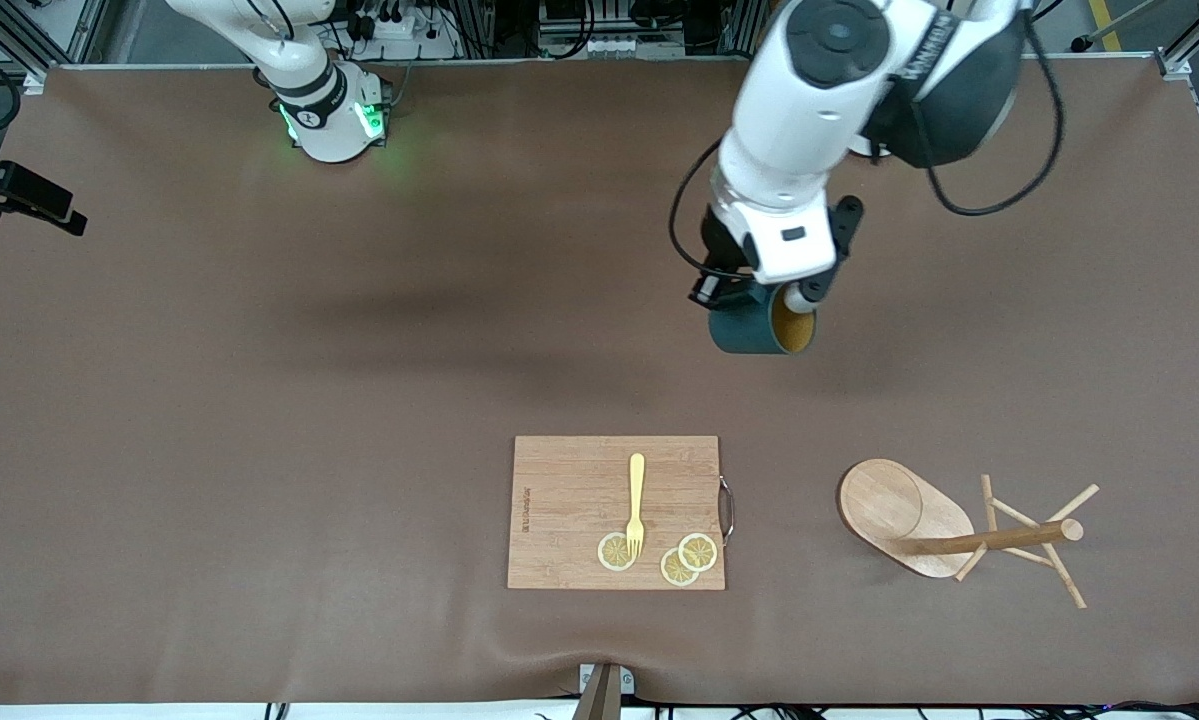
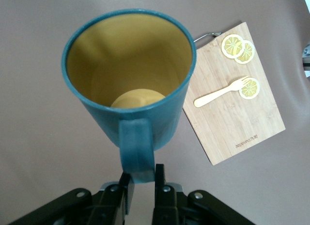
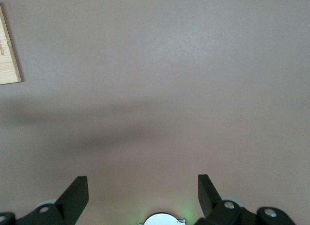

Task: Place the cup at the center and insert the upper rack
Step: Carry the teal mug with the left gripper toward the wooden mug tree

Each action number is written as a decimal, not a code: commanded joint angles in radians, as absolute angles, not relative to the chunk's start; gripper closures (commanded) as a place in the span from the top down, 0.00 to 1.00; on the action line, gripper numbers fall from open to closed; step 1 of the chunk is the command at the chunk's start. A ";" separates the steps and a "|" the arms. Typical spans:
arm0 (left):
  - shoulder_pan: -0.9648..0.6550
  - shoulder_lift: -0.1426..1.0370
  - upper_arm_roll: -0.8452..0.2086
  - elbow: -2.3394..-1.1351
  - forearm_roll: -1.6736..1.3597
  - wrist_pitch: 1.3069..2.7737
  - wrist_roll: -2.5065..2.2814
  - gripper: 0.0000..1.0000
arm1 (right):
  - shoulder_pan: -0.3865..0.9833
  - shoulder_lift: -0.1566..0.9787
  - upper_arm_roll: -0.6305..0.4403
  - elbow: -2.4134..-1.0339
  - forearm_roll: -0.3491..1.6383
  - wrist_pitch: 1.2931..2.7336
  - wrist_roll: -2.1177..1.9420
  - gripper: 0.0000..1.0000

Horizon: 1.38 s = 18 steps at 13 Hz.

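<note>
Aloft, cup (image 1: 759,331) in left hand (image 1: 749,300) over bare table (image 1: 259,400).

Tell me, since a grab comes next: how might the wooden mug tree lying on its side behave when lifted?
The mug tree looks rigid, being solid wood. Its oval base probably outweighs the pole, so a pincer hold on the pole may let it swing base-down. The thin pegs seem the likeliest parts to snap or snag.

The front camera looks down from high across the table (image 1: 259,400), facing both robot bases at twelve o'clock. Each wrist camera looks down close past its own fingers. All three views show the cutting board (image 1: 579,480) (image 2: 242,123) (image 3: 7,55).
</note>
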State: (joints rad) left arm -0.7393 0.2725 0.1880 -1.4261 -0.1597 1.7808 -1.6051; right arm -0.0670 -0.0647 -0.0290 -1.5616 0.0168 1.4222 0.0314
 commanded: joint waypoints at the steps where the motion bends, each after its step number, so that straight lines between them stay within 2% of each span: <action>1: -0.677 0.229 0.178 -1.453 -0.230 1.766 -1.528 0.00 | -0.080 -0.052 -0.014 -1.516 0.026 1.404 0.040 1.00; 9: -0.444 0.224 0.178 -1.456 -0.425 1.663 -1.166 0.00 | -0.084 -0.052 -0.017 -1.493 0.028 1.404 0.035 1.00; 18: -0.266 0.302 0.179 -1.466 -0.649 1.635 -0.844 0.00 | -0.087 -0.048 -0.014 -1.494 0.063 1.404 0.038 1.00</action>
